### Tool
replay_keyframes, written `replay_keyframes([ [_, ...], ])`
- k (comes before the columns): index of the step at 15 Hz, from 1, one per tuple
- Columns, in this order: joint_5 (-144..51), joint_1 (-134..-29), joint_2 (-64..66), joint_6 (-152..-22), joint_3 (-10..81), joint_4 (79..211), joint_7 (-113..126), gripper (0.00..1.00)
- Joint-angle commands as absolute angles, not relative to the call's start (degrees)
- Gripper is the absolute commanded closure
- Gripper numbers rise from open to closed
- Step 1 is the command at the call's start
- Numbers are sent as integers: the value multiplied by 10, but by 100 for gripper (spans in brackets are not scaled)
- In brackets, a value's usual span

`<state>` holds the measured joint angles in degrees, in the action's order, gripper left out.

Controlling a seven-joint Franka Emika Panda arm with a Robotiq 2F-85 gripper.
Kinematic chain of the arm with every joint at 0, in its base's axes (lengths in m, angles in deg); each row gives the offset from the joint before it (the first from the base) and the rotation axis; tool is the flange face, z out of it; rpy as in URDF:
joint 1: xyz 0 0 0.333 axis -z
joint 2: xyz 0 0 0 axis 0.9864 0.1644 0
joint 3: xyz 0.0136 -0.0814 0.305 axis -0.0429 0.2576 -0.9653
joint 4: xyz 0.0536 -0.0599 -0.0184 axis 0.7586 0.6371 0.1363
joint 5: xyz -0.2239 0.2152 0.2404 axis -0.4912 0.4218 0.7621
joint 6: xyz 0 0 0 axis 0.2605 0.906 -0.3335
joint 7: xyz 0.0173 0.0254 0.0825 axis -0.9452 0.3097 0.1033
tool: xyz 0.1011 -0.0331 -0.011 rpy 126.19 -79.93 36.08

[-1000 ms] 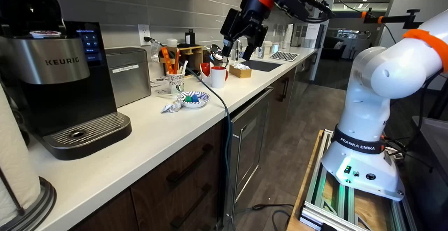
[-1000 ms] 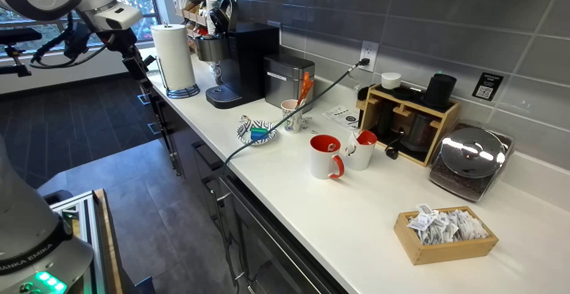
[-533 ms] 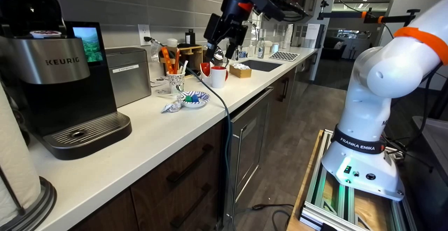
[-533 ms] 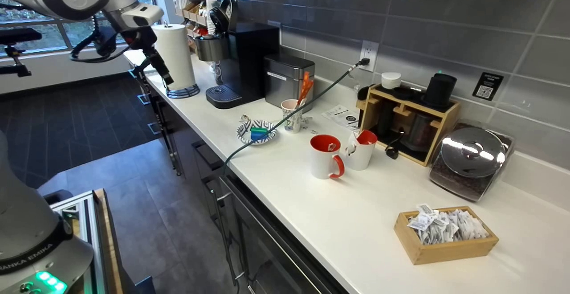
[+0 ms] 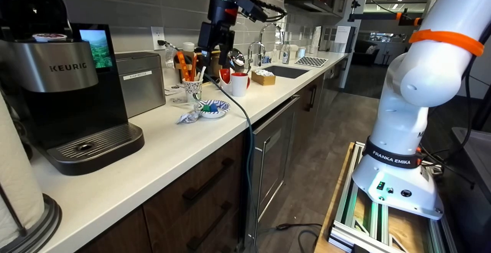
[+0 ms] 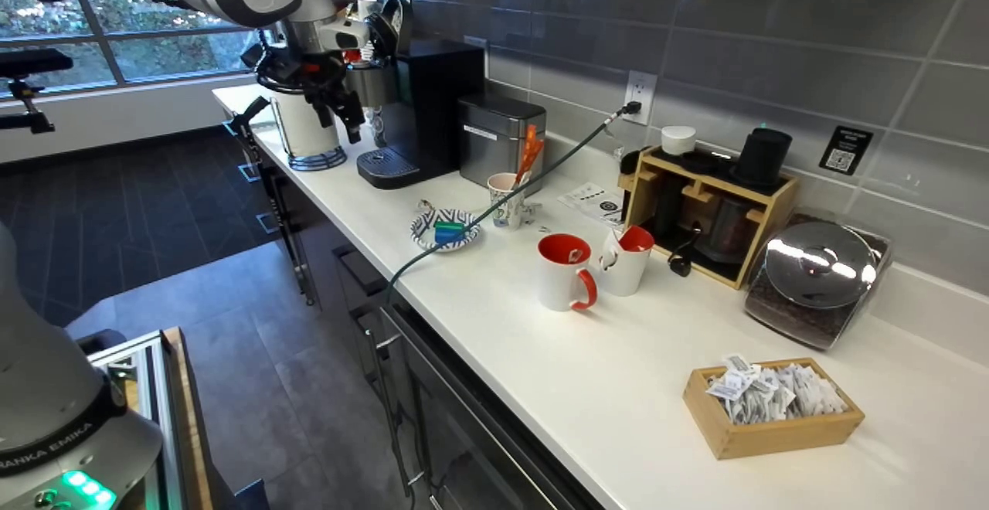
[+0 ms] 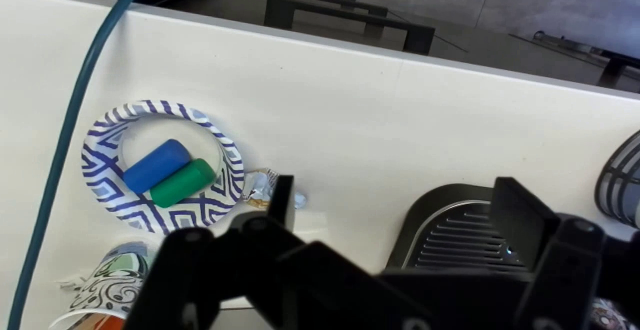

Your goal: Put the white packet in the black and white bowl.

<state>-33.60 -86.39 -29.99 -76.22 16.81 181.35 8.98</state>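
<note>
The black and white bowl, whitish with dark zigzag patterning, sits on the counter in both exterior views (image 5: 225, 107) (image 6: 421, 227) and in the wrist view (image 7: 102, 185). It holds a blue block (image 7: 157, 165) and a green block (image 7: 182, 182). A crumpled white, silvery packet (image 5: 188, 117) lies on the counter right beside the bowl. In the wrist view the packet (image 7: 257, 186) is partly hidden by a finger; in an exterior view only a bit of it (image 6: 424, 205) shows behind the bowl. My gripper (image 5: 215, 63) (image 6: 341, 128) (image 7: 395, 185) is open and empty, high above the counter.
The coffee machine (image 6: 444, 100) stands near the gripper, its drip tray (image 7: 455, 240) below the fingers. A patterned cup with orange sticks (image 5: 193, 91) stands behind the bowl. A cable (image 6: 510, 195) crosses the counter beside the bowl. Red-lined mugs (image 6: 562, 282) and a wooden packet box (image 6: 773, 440) stand further along.
My gripper has moved in over the counter: leftward in the exterior view facing the sink, rightward in the view showing the window. It stays open. The bowl and packet have not moved.
</note>
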Motion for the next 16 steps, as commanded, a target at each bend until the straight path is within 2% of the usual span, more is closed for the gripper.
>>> replay_keyframes([
  [1, -342, -883, -293, -760, 184, 1808, 87, 0],
  [4, -342, -887, -293, -759, 183, 1805, 87, 0],
  [5, -424, -878, -262, -777, 167, 1774, 88, 0],
  [8, -496, -882, -160, -779, 173, 1698, 144, 0],
  [13, -463, -884, 1, -915, 189, 1621, 324, 0],
  [16, -395, -838, 75, -991, 148, 1601, 457, 0],
])
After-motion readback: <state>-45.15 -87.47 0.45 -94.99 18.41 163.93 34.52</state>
